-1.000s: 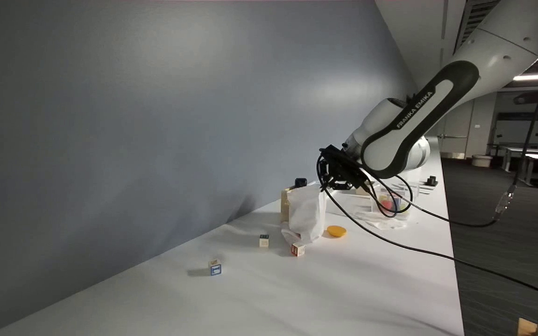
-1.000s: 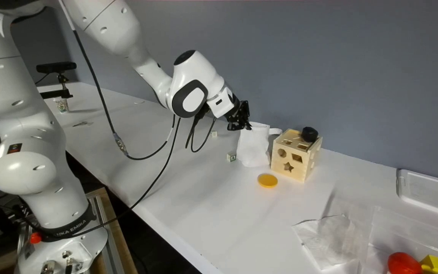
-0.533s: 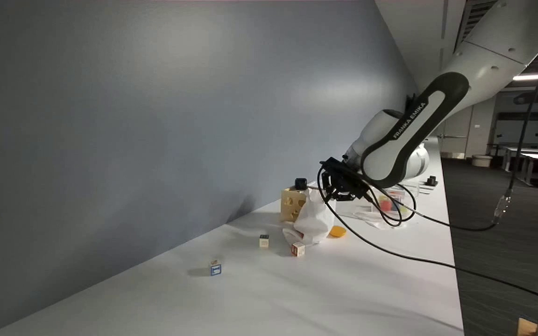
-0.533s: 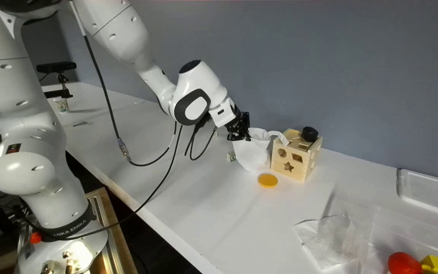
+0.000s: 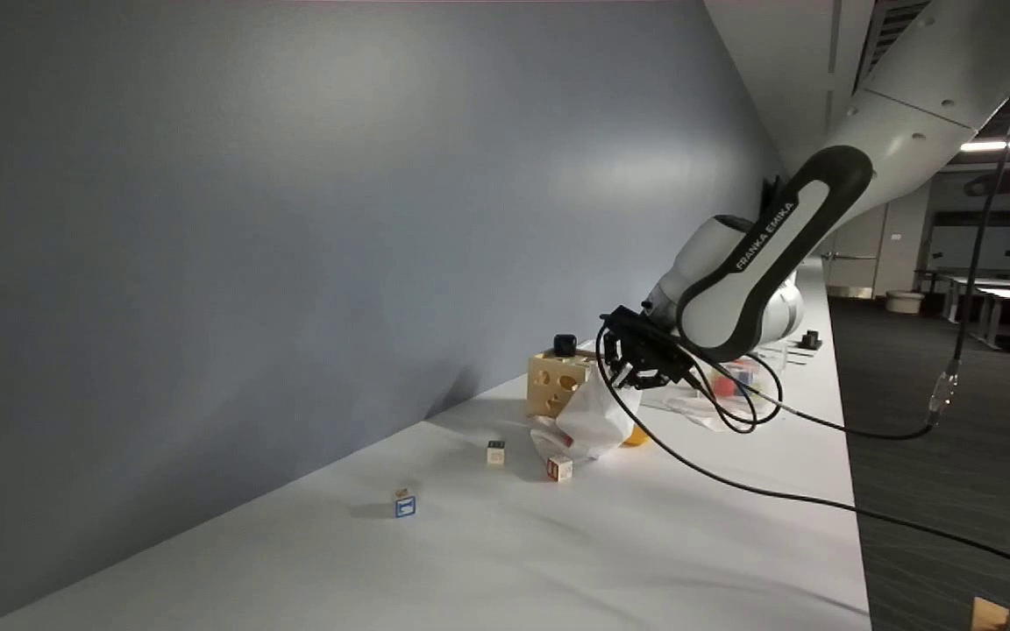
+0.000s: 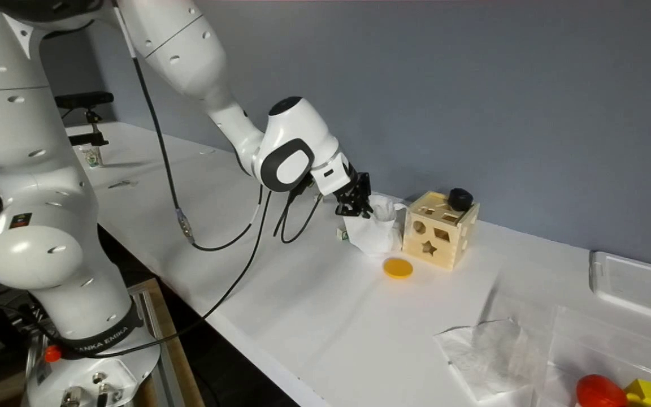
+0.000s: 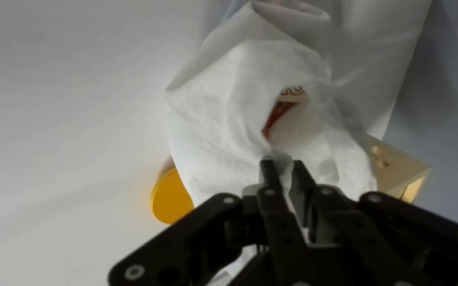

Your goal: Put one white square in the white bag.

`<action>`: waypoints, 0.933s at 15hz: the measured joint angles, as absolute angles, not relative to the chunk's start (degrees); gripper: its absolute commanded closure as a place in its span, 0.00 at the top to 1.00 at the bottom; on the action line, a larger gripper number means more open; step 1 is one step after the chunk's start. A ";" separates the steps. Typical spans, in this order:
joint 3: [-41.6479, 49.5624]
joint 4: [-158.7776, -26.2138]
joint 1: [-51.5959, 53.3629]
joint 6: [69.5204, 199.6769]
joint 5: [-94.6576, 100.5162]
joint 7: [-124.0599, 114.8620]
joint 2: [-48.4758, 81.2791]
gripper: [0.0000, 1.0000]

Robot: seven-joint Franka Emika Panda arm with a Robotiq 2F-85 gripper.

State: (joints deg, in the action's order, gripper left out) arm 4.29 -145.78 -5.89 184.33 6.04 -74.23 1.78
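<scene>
Gripper (image 7: 283, 165) opening, its tips at a fold of the white cloth bag (image 7: 221, 139). Just ahead of the tips, part of a red-marked alphabet block (image 7: 286, 106) shows in a gap in the cloth; inside the bag or only under a fold, cannot tell. Lower than the gripper, on the white table (image 5: 645, 561): red-lettered block (image 5: 559, 469) close by the bag's edge, dark-topped block (image 5: 495, 452) farther from the gripper, blue-lettered block (image 5: 404, 503) farthest. Wrist view: orange disc (image 7: 170, 198) left of the gripper tips, wooden shape-sorter cube (image 7: 400, 167) right.
</scene>
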 measured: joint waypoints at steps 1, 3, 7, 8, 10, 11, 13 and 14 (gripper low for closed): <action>4.29 -145.78 -5.78 184.31 6.16 -74.23 1.63 0.54; 4.28 -145.79 -5.60 182.76 6.76 -74.19 0.58 0.68; 4.19 -145.96 -5.78 173.56 11.08 -74.71 -4.41 0.95; 4.06 -146.15 -5.79 170.61 11.98 -74.74 -6.05 0.99; 3.51 -146.75 -5.65 164.54 12.40 -74.65 -9.50 1.00; 3.25 -146.99 -5.45 161.20 12.39 -74.57 -11.18 1.00; 2.05 -147.16 -5.43 154.66 11.22 -73.18 -14.17 1.00; 1.50 -147.22 -5.28 152.06 10.04 -71.88 -15.44 1.00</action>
State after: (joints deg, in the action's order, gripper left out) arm 1.50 -147.22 -5.28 152.06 10.04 -71.88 -15.44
